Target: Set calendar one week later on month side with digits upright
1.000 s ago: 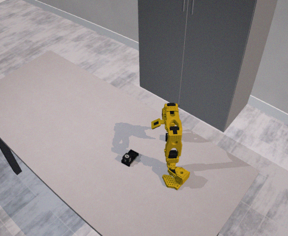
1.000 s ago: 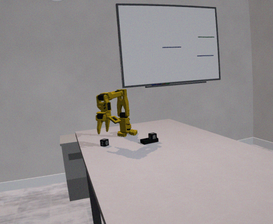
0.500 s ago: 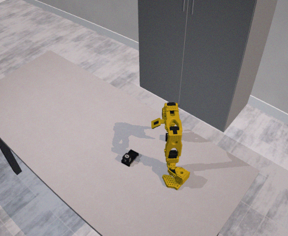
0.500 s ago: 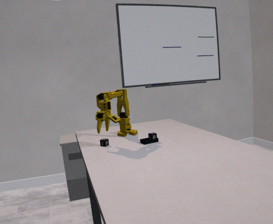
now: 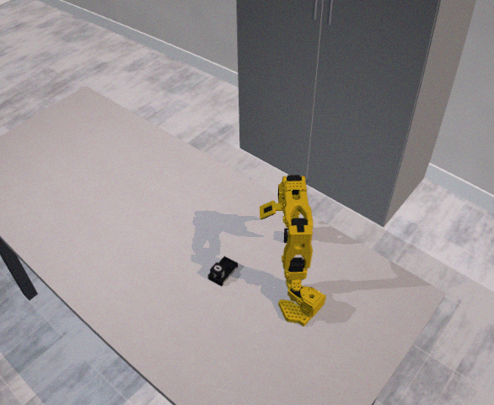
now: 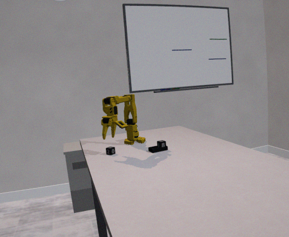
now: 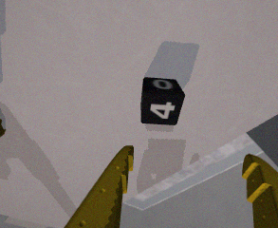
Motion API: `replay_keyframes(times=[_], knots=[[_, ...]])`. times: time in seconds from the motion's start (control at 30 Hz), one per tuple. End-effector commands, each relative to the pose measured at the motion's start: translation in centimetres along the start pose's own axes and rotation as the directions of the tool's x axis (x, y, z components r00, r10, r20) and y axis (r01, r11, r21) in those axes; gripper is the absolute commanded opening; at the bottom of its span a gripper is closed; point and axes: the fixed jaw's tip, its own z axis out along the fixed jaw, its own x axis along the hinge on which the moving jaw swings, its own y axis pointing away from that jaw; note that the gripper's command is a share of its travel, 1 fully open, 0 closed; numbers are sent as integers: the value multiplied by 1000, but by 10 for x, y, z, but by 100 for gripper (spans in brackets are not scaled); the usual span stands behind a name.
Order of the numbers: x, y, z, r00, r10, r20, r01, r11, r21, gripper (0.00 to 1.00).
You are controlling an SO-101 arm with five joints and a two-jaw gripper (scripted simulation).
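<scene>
A loose black cube (image 7: 162, 101) lies on the table near its edge, with 4 on top and 0 on a side. It also shows in the exterior view (image 6: 110, 150). My gripper (image 7: 189, 154) hangs above it, apart from it, fingers open with nothing between them; it also shows in the exterior view (image 6: 108, 137). The black tray (image 6: 158, 148) lies flat to the right of the arm's base and holds the other cube (image 6: 161, 144), which shows an 8. In the top view the tray (image 5: 227, 271) is in view and the loose cube is hidden behind the arm.
The table's edge (image 7: 195, 171) runs just below the loose cube in the wrist view. The arm's base (image 5: 302, 305) stands near the table's right end. A grey cabinet (image 5: 334, 95) stands behind the table.
</scene>
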Motion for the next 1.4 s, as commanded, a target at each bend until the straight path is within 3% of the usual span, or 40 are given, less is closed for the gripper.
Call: replay_keyframes(times=[0.0, 0.17, 0.23, 0.4, 0.57, 0.93, 1.37], knots=[[1, -9, -21, 1000, -2, 4, 1, 991, 134, 36], [1, -11, -45, 1000, -2, 7, 0, 961, 276, 35], [1, -11, -45, 1000, -2, 7, 0, 961, 276, 35], [1, -10, -68, 1000, -3, 10, -1, 911, 412, 35], [1, -7, -82, 1000, -4, 11, -2, 872, 490, 35], [1, -6, -85, 1000, -3, 12, -3, 863, 505, 35], [2, -7, -76, 1000, 20, 23, -29, 863, 505, 35]])
